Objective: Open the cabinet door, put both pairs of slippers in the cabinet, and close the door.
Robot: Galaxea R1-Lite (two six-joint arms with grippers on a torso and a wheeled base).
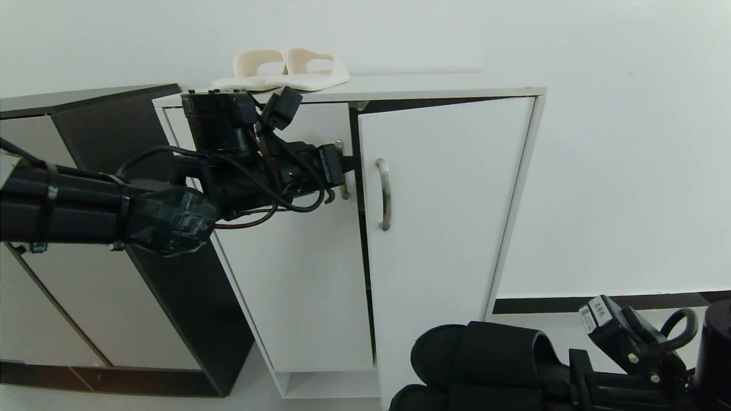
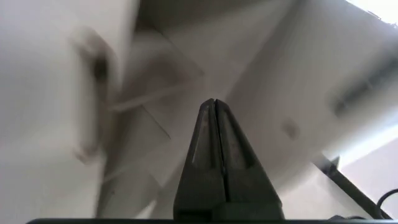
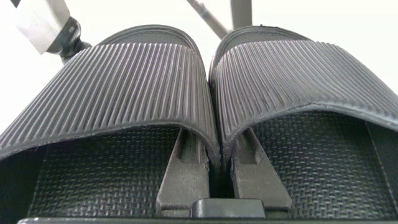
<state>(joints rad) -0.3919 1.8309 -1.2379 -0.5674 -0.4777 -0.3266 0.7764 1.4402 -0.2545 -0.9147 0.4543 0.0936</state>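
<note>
The white cabinet (image 1: 445, 84) stands against the wall (image 1: 628, 171) and has two doors. The R door (image 1: 445, 228) is ajar: a dark gap shows along its top edge and along its inner side. The L door (image 1: 297, 274) sits flat in the frame. Each door has a vertical metal handle near the middle seam. The R handle (image 1: 384, 194) is free; the L handle (image 1: 341, 171) is partly covered by the L pincer.

The L pincer (image 1: 349, 165) is at the seam btw the two doors, at handle height, w/ its tip in the dark gap. In the L wrist view its two fingers (image 2: 202, 155) are pressed together along all their length, w/ nothing btw them. Whether the tip touches the edge of the R door, I cannot tell.

The beige pair of slippers (image 1: 288, 71) lies on top of the white cabinet, above the L door, the two side by side.

The black pair of slippers (image 1: 485, 359) is low in front of the R door, also side by side, in the grip of the R pincer (image 3: 216, 165). One finger goes inside each slipper, under the ribbed strap, and the two inner side walls are squeezed together btw the fingers, so this pincer is closed on both slippers at once.

A dark cabinet (image 1: 114, 131) stands just beside the white one, on its L side.
</note>
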